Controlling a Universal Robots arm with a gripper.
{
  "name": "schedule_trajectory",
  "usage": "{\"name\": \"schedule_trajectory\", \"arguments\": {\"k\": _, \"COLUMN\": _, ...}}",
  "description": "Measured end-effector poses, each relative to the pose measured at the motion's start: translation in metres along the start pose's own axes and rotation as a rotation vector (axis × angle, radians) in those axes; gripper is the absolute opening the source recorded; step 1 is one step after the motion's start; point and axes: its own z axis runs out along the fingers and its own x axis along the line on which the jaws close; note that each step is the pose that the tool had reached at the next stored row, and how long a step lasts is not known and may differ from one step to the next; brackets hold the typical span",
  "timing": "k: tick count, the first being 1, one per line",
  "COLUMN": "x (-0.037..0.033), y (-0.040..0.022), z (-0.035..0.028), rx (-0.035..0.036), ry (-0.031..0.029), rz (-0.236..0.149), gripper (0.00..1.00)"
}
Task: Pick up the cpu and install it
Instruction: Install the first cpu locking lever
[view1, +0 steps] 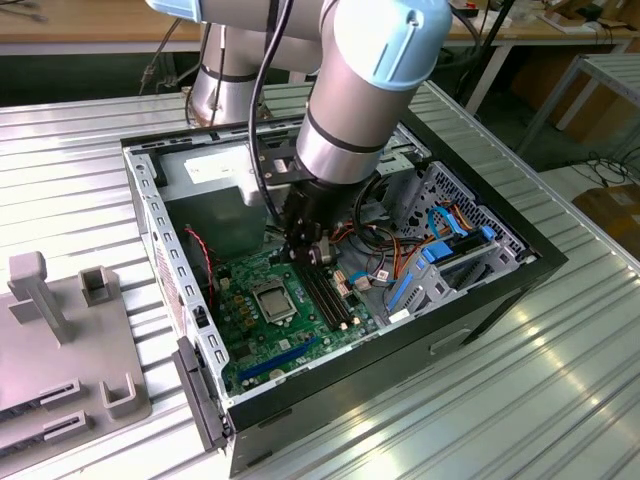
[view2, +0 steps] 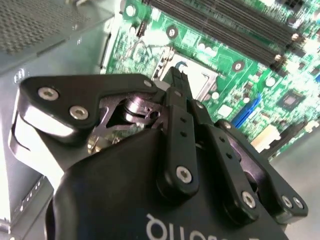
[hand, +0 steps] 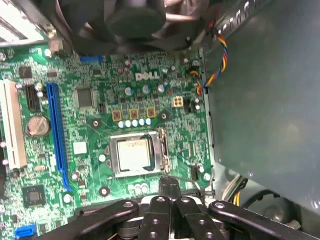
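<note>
item: cpu (hand: 133, 154) — you see it lying flat in the socket (hand: 162, 150) on the green board (hand: 90, 125), silver face up. in the first wrist view it sits at about 11 o'clock from your gripper (hand: 169, 186), near but apart — fingers pressed together, holding nothing.

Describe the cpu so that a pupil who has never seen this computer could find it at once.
Look inside the open computer case at the green motherboard. Near its middle sits a square metal-framed socket, and the cpu lies within it. Its plain silvery face sets it apart from the small dark chips around.
</note>
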Motion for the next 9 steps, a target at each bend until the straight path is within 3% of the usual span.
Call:
{"name": "schedule_trajectory", "arguments": {"k": 4, "x": -0.0051, "y": -0.0063, "z": 0.0013, "rx": 0.0000, "ry": 0.0000, "rz": 0.000, "gripper": 0.11}}
{"name": "schedule_trajectory", "arguments": {"k": 5, "x": -0.0059, "y": -0.0066, "z": 0.0018, "rx": -0.0002, "ry": -0.0037, "rz": 0.000, "gripper": 0.11}}
{"name": "schedule_trajectory", "arguments": {"k": 6, "x": -0.0063, "y": -0.0069, "z": 0.0021, "rx": -0.0006, "ry": -0.0084, "rz": 0.000, "gripper": 0.11}}
{"name": "schedule_trajectory", "arguments": {"k": 9, "x": -0.0077, "y": -0.0084, "z": 0.0025, "rx": -0.0031, "ry": -0.0348, "rz": -0.001, "gripper": 0.11}}
